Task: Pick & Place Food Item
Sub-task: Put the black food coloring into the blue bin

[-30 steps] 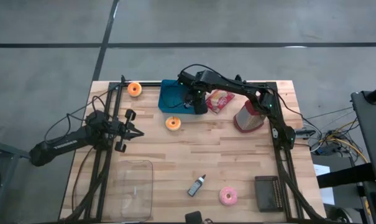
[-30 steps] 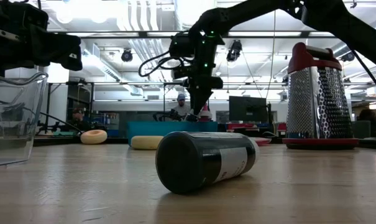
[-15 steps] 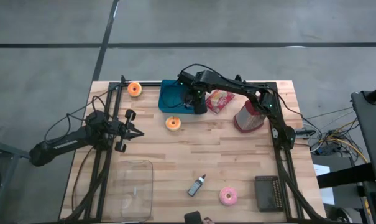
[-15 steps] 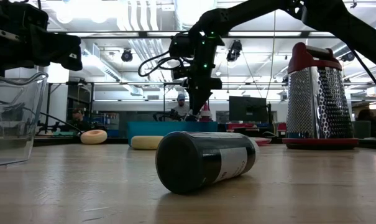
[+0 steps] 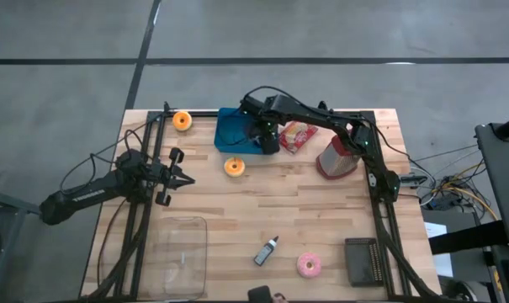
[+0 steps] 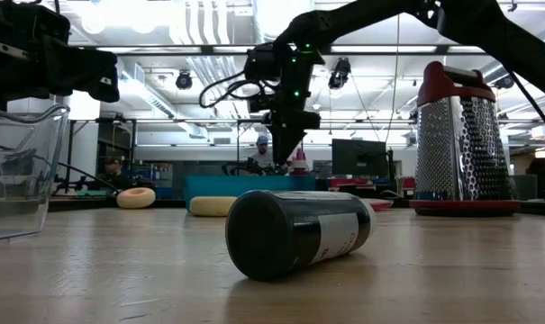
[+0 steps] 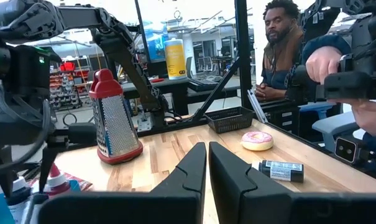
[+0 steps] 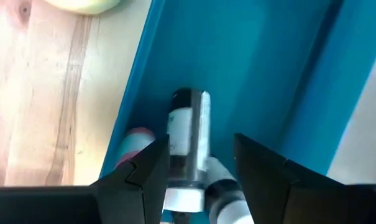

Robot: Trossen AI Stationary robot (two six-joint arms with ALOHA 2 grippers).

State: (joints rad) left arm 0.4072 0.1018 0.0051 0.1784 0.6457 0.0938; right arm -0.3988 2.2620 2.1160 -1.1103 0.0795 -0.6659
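My right gripper (image 5: 267,139) is open and points down into the blue tray (image 5: 233,126) at the table's far middle. In the right wrist view a small bottle (image 8: 189,134) with a white label lies on the tray floor (image 8: 250,68) between the fingers, with a gap to one finger. A pink item (image 8: 130,142) lies beside it. My left gripper (image 5: 177,177) is shut and empty, above the table's left side. An orange donut (image 5: 234,167) lies on the table just in front of the tray.
A second orange donut (image 5: 182,120) lies at the far left, and a snack packet (image 5: 296,136) and a grater (image 5: 338,156) right of the tray. Near the front are a clear container (image 5: 182,252), a dark bottle (image 5: 267,250), a pink donut (image 5: 309,265) and a black basket (image 5: 363,261). People sit beyond the table.
My right gripper has kept its height over the blue tray, still open. The left arm has kept still.
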